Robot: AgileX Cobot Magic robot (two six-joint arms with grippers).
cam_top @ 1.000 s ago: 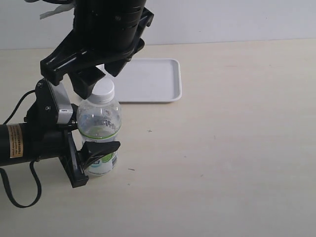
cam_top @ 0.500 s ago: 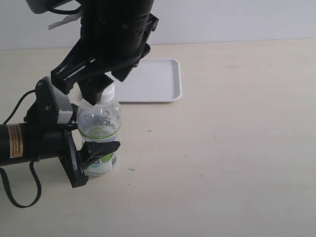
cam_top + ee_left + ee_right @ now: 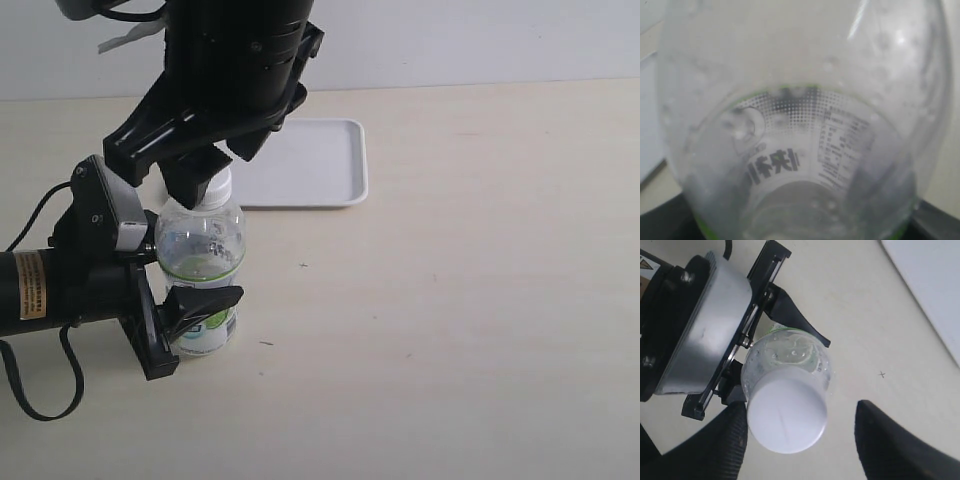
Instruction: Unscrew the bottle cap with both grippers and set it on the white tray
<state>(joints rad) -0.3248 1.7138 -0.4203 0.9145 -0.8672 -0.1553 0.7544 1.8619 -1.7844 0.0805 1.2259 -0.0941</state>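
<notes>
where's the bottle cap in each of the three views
Exterior view: the bottle cap is left of centre, on top of the bottle, partly hidden by the black arm above.
Left wrist view: not in it; only the clear bottle body fills the picture.
Right wrist view: the bottle cap shows as a white disc, low and a little left of centre.
Shared landmark: the bottle, visible in all three views.

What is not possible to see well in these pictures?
Exterior view: small white ribbed plastic cap, mostly hidden by the black right gripper.
Left wrist view: label print on the clear plastic bottle, blurred, too close.
Right wrist view: shallow white plastic tray, cut off by the edge.
</notes>
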